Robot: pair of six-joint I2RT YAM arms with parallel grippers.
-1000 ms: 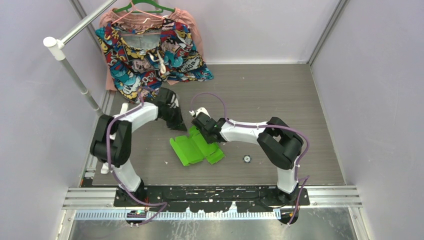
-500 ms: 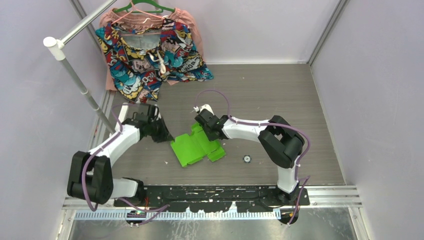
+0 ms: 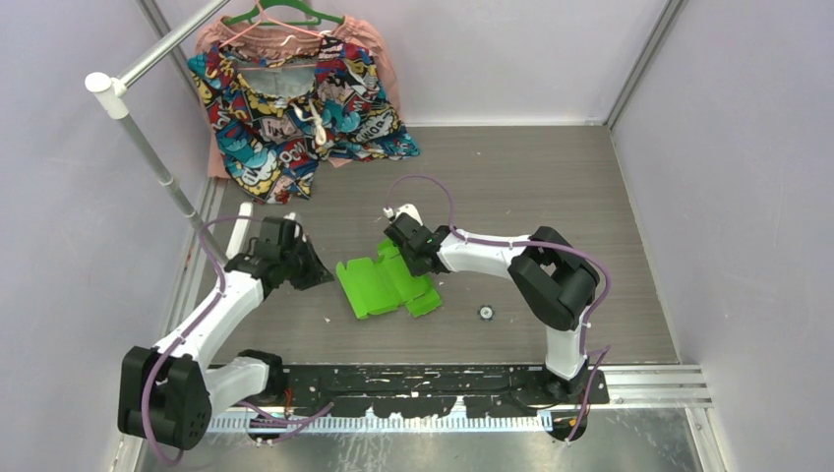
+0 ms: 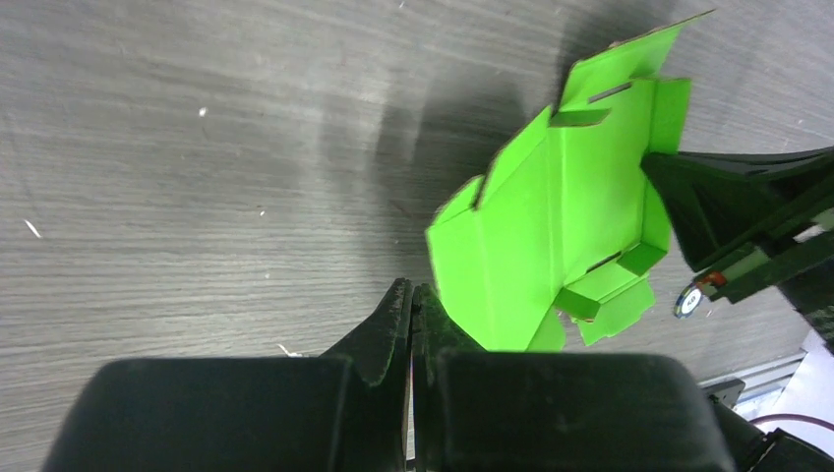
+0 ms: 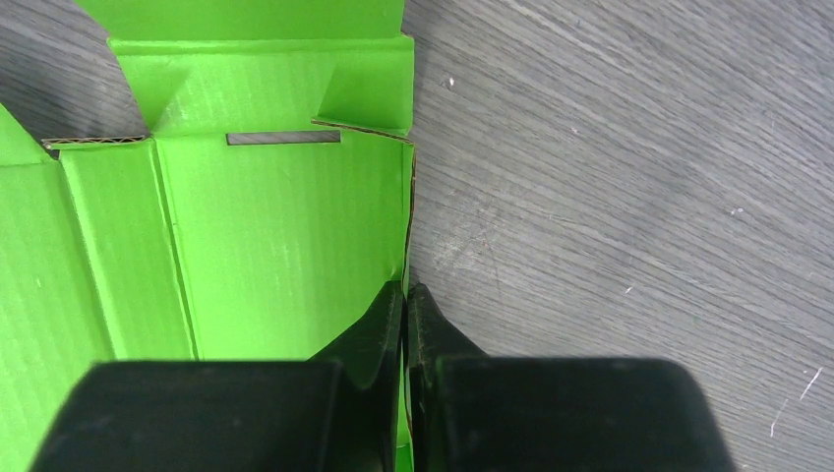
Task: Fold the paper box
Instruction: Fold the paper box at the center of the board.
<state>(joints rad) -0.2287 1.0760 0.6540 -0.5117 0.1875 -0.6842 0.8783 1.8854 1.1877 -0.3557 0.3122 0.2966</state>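
The paper box (image 3: 379, 285) is a lime-green die-cut sheet lying mid-table, partly folded, with some flaps standing up. In the left wrist view the paper box (image 4: 561, 226) shows a raised side wall and slots. My right gripper (image 3: 413, 261) sits at the box's far right edge. Seen from the right wrist, the gripper (image 5: 404, 287) is shut on the thin upright wall of the paper box (image 5: 256, 226). Just off the box's left edge, my left gripper (image 3: 320, 278) is low over the table. Its tips (image 4: 411, 290) are shut with nothing between them.
A colourful patterned garment (image 3: 295, 98) hangs on a pink hanger at the back left, beside a slanted metal rod (image 3: 148, 138). A small round object (image 3: 485, 313) lies on the table right of the box. Walls close in both sides.
My left arm has swung down and to the left, away from the box's far left corner, and now sits off its left edge. The right gripper kept hold and nudged the box slightly.
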